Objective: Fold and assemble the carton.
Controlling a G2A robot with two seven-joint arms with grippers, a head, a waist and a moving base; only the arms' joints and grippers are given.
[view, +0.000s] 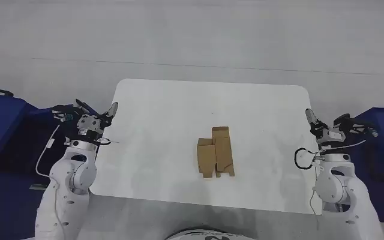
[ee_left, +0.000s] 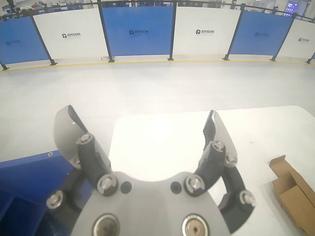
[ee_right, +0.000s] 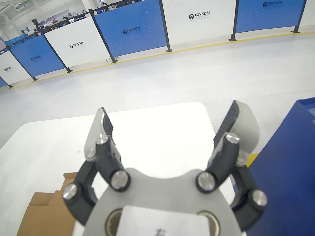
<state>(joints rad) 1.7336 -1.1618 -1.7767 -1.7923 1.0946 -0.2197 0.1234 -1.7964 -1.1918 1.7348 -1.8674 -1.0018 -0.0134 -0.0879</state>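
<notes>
Likely light, crease-prone carton (view: 215,152) awaits a flap-edge pinch while left tool (ee_left: 141,114) and right tool (ee_right: 168,108) gape wide, empty.

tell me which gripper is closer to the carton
Right, by a little. The right gripper is open at the table edge on the carton's right side; the left gripper, also open, is at the opposite edge, slightly farther off. Neither touches it.
</notes>
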